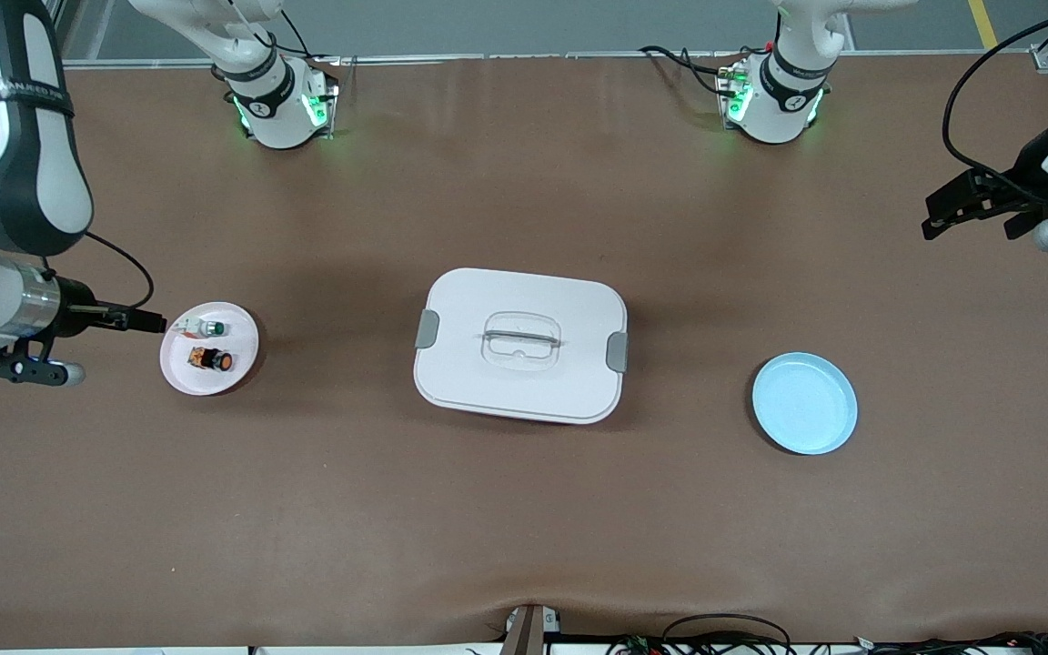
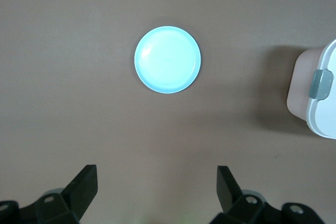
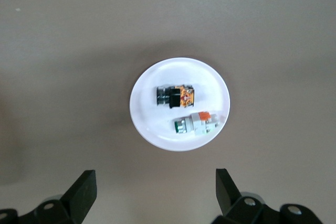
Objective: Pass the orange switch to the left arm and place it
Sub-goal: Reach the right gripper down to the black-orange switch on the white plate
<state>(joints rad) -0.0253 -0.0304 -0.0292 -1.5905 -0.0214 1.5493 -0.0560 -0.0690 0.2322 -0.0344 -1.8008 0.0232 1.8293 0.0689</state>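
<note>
Nothing moved yet: orange switch [image 1: 211, 360] lies unlifted on pink plate [image 1: 242, 368], nine o'clock of box [image 1: 520, 344]; left hand [image 2: 156, 192] and right hand [image 3: 156, 192] released, empty.

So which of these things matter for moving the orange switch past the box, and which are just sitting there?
Part of the job:
- orange switch on the white plate
- box, mid-table
- right gripper, open above that plate
- left gripper, open above the blue plate

Just lying about:
- green switch, sharing the white plate

Brown table [image 1: 524, 528] w/ grey floor [image 1: 488, 23] above.
</note>
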